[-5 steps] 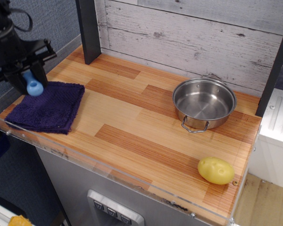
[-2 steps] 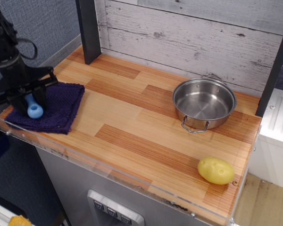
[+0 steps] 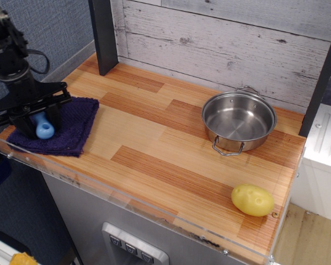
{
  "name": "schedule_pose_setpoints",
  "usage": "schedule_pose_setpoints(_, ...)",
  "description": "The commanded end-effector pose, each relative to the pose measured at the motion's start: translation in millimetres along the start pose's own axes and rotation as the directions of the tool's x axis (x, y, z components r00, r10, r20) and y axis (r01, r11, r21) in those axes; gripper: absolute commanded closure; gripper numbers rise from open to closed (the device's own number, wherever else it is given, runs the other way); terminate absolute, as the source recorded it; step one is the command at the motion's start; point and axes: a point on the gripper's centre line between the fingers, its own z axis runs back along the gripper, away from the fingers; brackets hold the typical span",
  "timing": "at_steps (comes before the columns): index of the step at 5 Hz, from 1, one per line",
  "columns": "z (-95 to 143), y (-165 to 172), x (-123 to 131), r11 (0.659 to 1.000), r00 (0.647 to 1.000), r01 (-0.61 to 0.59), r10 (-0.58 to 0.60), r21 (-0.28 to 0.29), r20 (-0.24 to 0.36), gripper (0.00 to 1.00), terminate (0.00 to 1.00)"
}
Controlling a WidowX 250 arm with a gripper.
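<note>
My tool (image 3: 37, 122) straddles the blue object (image 3: 44, 130) on the purple cloth (image 3: 71, 130); whether it pinches, I cannot tell.

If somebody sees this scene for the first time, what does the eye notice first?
First the black gripper at the far left, low over a purple cloth, a small blue object between its fingers. Then the shiny empty steel pot at the back right of the wooden counter, and the yellow potato near its front right corner.
</note>
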Motion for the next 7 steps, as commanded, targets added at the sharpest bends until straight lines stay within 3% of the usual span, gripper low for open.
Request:
schedule_pose_setpoints(1,13.9,3.4,6.6,1.000,0.999,-0.009,0.010,-0.017,0.034,0.00,0.00)
schedule_pose_setpoints(3,58.1,-8.6,13.6,0.994,0.999,-0.040,0.041,-0.103,0.011,0.00,0.00)
schedule_pose_setpoints(4,87.7,-15.3,16.2,0.992,0.997,-0.052,0.058,-0.115,0.049,0.00,0.00)
schedule_pose_setpoints(6,118.3,-33.7,13.9,0.979,0.997,-0.034,0.047,-0.202,0.057,0.00,0.00)
schedule_pose_setpoints(7,125.4,-37.0,11.8,0.977,0.997,-0.011,0.028,-0.211,0.076,0.00,0.00)
